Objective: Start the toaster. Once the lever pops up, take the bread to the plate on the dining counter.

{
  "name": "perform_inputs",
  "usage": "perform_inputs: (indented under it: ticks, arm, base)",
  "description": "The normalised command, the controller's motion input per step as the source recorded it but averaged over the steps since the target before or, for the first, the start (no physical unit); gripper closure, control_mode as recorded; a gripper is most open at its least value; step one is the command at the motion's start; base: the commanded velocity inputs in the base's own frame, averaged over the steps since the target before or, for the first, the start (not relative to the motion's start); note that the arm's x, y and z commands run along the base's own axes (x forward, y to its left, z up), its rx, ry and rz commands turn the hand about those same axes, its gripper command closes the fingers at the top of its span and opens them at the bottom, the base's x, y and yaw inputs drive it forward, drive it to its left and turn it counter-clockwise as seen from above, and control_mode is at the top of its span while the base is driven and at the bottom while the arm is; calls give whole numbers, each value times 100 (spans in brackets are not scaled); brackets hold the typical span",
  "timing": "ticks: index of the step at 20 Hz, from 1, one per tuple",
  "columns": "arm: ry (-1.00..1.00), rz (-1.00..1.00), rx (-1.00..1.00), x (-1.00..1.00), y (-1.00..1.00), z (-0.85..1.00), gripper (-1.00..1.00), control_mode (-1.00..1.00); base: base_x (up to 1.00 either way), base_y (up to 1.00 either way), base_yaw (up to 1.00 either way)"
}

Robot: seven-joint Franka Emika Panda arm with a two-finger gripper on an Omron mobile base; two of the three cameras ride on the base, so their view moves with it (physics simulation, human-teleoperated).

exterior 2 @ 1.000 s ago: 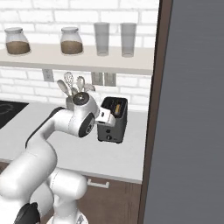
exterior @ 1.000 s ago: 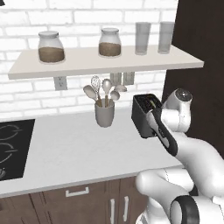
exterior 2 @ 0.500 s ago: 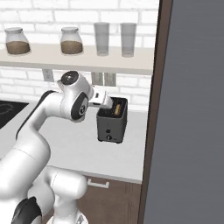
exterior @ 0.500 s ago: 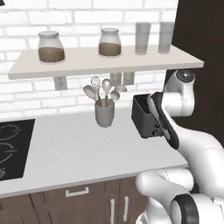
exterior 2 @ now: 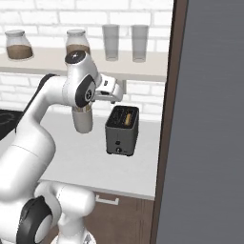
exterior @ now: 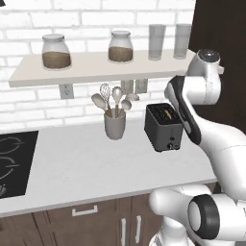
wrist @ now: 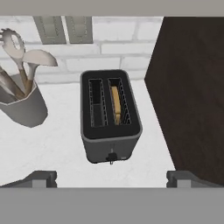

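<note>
The dark grey toaster [exterior: 163,128] [exterior 2: 122,131] [wrist: 110,118] stands on the white worktop near the brick wall. A tan slice of bread [wrist: 115,104] [exterior: 166,114] [exterior 2: 127,117] sits low in its right-hand slot; the other slot is empty. A small lever knob [wrist: 111,156] shows low on its front face. My gripper [wrist: 111,178] hovers above the toaster, looking down on it, open wide with nothing between its fingers. The hand [exterior 2: 109,89] sits up and to the left of the toaster under the shelf. The plate and the dining counter are out of view.
A grey utensil cup [exterior: 115,126] [wrist: 22,107] stands left of the toaster. A shelf [exterior: 96,67] with jars and glasses hangs close above. A tall dark cabinet side [wrist: 192,87] [exterior 2: 209,119] rises right of the toaster. A black hob [exterior: 12,161] lies at far left.
The arm has lifted, carrying the hand from down beside the toaster to above it. The toaster and bread have stayed put.
</note>
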Motion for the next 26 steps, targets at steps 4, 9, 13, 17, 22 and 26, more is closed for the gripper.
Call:
perform_inputs:
  ticks: [4, 9, 13, 17, 22, 26]
  arm:
    - [-2, 1, 0, -11, 0, 0, -100, -100]
    - [-5, 0, 0, -8, -1, 0, -100, -100]
    - [0, 0, 0, 0, 0, 0, -100, -100]
    - [0, 0, 0, 0, 0, 0, -100, -100]
    - [0, 0, 0, 0, 0, 0, -100, -100]
    - [0, 0, 0, 0, 0, 0, -100, -100]
  base:
    - [0, 0, 0]
    - [0, 0, 0]
    - [0, 0, 0]
    - [0, 0, 0]
    - [0, 0, 0]
    - [0, 0, 0]
